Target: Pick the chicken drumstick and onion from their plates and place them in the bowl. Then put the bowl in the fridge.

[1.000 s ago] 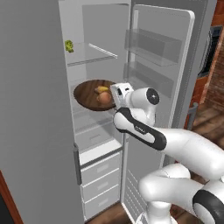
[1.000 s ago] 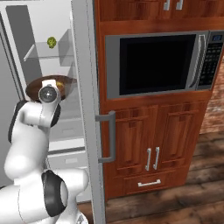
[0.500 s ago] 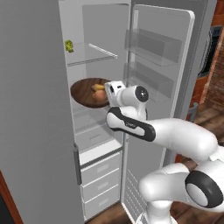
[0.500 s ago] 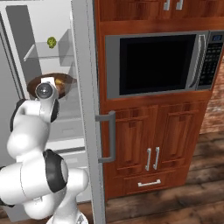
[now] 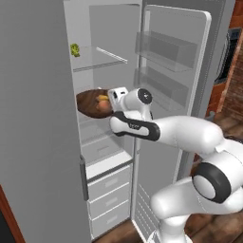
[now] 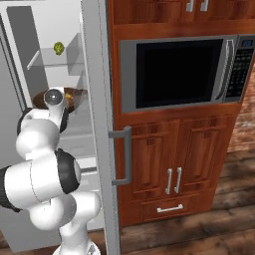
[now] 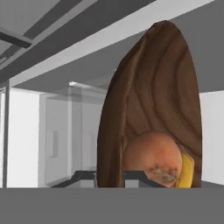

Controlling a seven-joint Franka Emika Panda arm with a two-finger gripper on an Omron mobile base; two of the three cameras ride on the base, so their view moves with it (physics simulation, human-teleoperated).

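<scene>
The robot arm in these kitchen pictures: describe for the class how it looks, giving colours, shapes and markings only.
The arm is built of smooth, rounded white segments with glossy shells. Dark grey-black rings mark its joints, and round dark-rimmed caps sit at the elbow and wrist. A black band with small pale lettering wraps the forearm. No cables show. The finger tips are small and dark.

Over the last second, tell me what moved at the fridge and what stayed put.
The arm has carried the bowl deeper into the fridge, toward the left in the left base view, with the gripper at its rim. The onion and chicken drumstick still lie inside it. The door stays open, and the small green item stays on the upper shelf.
</scene>
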